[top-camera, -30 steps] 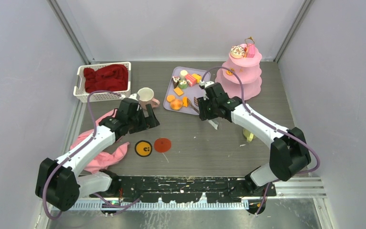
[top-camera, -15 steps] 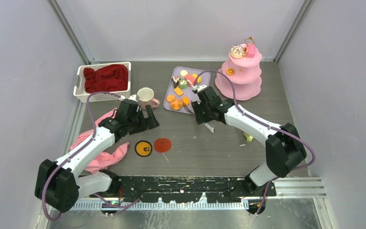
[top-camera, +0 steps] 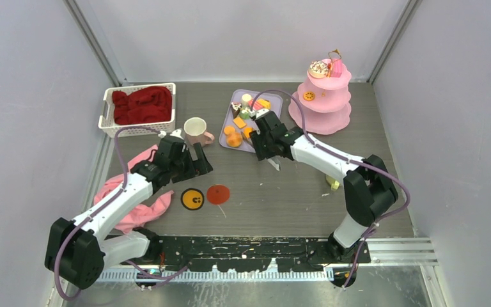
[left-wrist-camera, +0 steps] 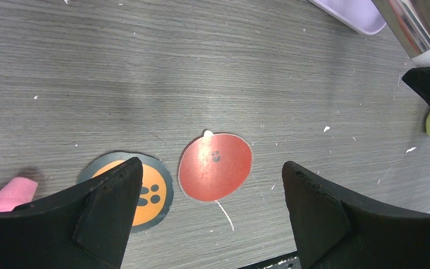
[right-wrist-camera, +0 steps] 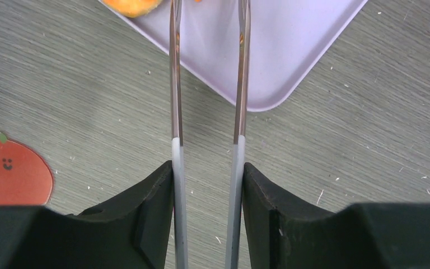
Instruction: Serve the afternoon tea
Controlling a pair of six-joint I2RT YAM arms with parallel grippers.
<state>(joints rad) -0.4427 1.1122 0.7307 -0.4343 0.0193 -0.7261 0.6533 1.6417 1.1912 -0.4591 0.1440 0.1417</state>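
Observation:
Several toy cakes and fruit pieces (top-camera: pixel 241 121) lie on a lilac tray (top-camera: pixel 273 114). A cream mug (top-camera: pixel 195 129) stands left of the tray. My right gripper (top-camera: pixel 265 142) is shut on the long metal tweezers (right-wrist-camera: pixel 174 84). The tweezers' two arms reach over the tray's near corner (right-wrist-camera: pixel 297 50), beside an orange piece (right-wrist-camera: pixel 131 4); their tips are out of view. The right gripper (right-wrist-camera: pixel 207 185) squeezes both arms, which stay apart. My left gripper (top-camera: pixel 195 161) is open and empty just below the mug, and in the left wrist view (left-wrist-camera: pixel 211 163) it hangs over a red coaster (left-wrist-camera: pixel 215 167).
A pink tiered stand (top-camera: pixel 323 96) with a few cakes stands at the back right. A white basket (top-camera: pixel 109 115) holds a red cloth. A pink cloth (top-camera: pixel 137 204) lies under the left arm. An orange paw coaster (top-camera: pixel 192 199) and a small yellow object (top-camera: pixel 332 183) lie on the table.
My right gripper has moved slightly left with the tweezers, still at the tray's near edge. The left arm has hardly moved.

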